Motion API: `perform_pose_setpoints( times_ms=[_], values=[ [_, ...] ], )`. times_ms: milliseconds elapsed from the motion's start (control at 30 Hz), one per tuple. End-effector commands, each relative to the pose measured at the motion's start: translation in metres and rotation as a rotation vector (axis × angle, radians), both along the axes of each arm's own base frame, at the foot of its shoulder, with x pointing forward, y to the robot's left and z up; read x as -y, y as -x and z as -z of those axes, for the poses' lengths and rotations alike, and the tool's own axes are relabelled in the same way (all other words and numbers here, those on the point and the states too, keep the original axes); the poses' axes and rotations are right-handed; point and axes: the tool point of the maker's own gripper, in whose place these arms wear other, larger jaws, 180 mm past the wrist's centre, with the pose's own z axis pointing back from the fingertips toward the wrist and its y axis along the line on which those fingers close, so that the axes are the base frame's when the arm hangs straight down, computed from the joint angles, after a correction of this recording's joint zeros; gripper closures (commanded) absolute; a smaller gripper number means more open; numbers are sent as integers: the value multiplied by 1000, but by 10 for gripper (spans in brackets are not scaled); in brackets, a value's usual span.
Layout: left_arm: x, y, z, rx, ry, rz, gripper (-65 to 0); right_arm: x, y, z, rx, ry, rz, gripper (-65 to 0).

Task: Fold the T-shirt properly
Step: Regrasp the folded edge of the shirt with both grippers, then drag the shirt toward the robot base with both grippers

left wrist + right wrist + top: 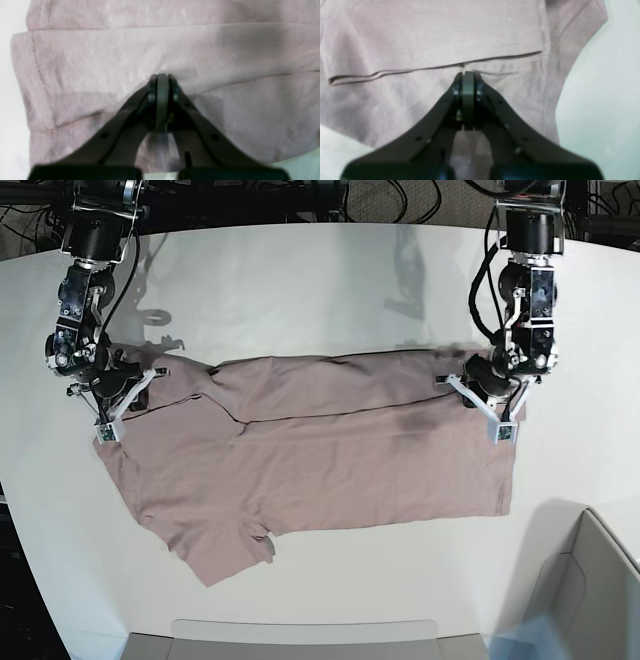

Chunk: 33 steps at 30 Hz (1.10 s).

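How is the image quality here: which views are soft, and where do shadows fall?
Left wrist view: T-shirt soft and hazy, the left hand blurred up close. Right wrist view: equally soft, right hand blurred. Base view: sharp and evenly lit, with faint arm shadows on the white table.

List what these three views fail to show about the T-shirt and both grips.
- Left wrist view: whether the shut left gripper pinches the T-shirt or just presses on it; the jaws cover that spot.
- Right wrist view: same for the right gripper; picture soft.
- Base view: the folded-under layer and far sleeve, covered by the top fold.
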Motion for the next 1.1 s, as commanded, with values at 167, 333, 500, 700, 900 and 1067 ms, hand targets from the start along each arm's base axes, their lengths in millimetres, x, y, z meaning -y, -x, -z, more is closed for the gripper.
perform_pose_setpoints(
  times_ms=[167, 333, 500, 700, 900, 1067],
  values=[
    [-24, 84, 34, -216, -61, 13, 0, 19, 30, 3, -46, 78, -17, 0],
    [-27, 144, 54, -329, -64, 13, 0, 19, 56, 7, -72, 109, -46, 0],
    [-27, 192, 66, -388, -67, 13, 0, 20, 87, 10, -106, 140, -76, 0],
    [-16, 227, 55, -414, -61, 53, 0, 14, 126, 12, -151, 73, -101, 0],
    [-7, 254, 45, -435, -53, 83, 0, 13, 163, 20, -222, -10, -101, 0],
    [-32, 264, 39, -444, -87, 14, 0, 13, 180, 25, -258, -12, -101, 0]
  ],
)
